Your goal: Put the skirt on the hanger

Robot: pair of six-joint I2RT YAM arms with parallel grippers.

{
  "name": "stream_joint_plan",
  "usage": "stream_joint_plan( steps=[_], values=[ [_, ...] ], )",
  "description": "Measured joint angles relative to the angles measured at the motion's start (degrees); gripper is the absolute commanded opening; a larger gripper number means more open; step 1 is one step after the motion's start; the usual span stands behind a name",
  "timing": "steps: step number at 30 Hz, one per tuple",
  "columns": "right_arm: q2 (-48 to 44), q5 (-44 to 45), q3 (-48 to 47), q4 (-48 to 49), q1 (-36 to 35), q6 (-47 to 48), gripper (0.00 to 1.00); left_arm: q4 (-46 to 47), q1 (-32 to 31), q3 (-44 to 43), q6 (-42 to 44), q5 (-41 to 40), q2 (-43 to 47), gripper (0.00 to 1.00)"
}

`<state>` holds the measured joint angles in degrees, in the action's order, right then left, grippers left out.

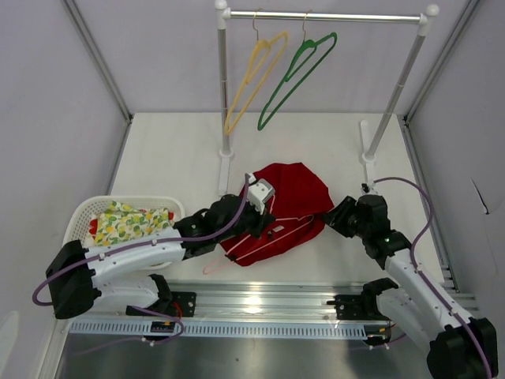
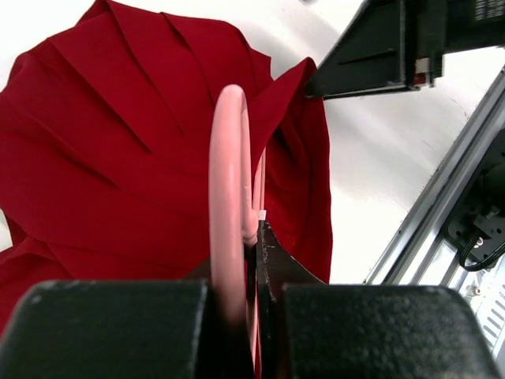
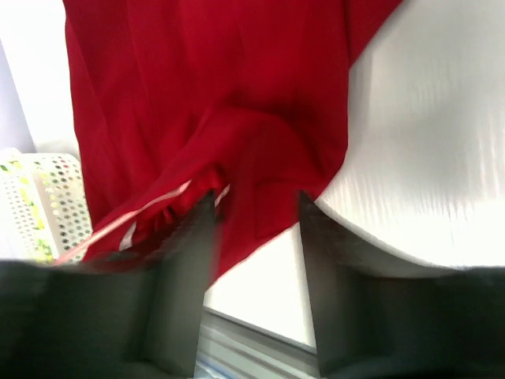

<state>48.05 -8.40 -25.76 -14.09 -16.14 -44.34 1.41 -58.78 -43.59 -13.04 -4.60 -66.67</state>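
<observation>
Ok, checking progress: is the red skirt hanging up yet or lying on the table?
Lying on the table: the skirt is crumpled there; the rail holds only a yellow hanger and a green hanger.

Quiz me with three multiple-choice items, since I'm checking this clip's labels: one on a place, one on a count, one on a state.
1. Where is the floral cloth? A in the basket; B on a chair; C on a shelf.
2. How many hangers hang on the rail? A one; B two; C four.
3. The left gripper is: A wide open; B shut on the pink hanger; C shut on a cup.
Answers: A, it lies inside the white basket; B, a yellow hanger and a green hanger; B, its jaws clamp the pink wire.
</observation>
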Motion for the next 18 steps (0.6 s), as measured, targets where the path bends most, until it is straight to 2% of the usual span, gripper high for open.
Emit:
stream_joint_plan(
  steps=[2, 8, 13, 18],
  values=[
    [-2.47, 1.68, -0.61, -2.56, -1.31, -0.15, 0.28, 0.26, -0.66, 0.00, 0.00, -0.79, -0.52, 0.00],
    [-6.67, 6.69, -4.13, -7.96, -8.41, -0.90, 0.27, 0.87, -2.69, -0.04, 0.02, -2.62, -2.58, 0.00],
    [-2.29, 10.25, -6.75, -7.69, -15.67, -1.29, 0.22, 1.01, -3.28, -0.87, 0.02, -2.97, -3.50, 0.00],
    [2.01, 12.57, -6.45, -7.43, -19.15, -2.10, 0.20, 0.96, -3.48, -1.33, 0.04, -3.21, -3.85, 0.00]
  ],
)
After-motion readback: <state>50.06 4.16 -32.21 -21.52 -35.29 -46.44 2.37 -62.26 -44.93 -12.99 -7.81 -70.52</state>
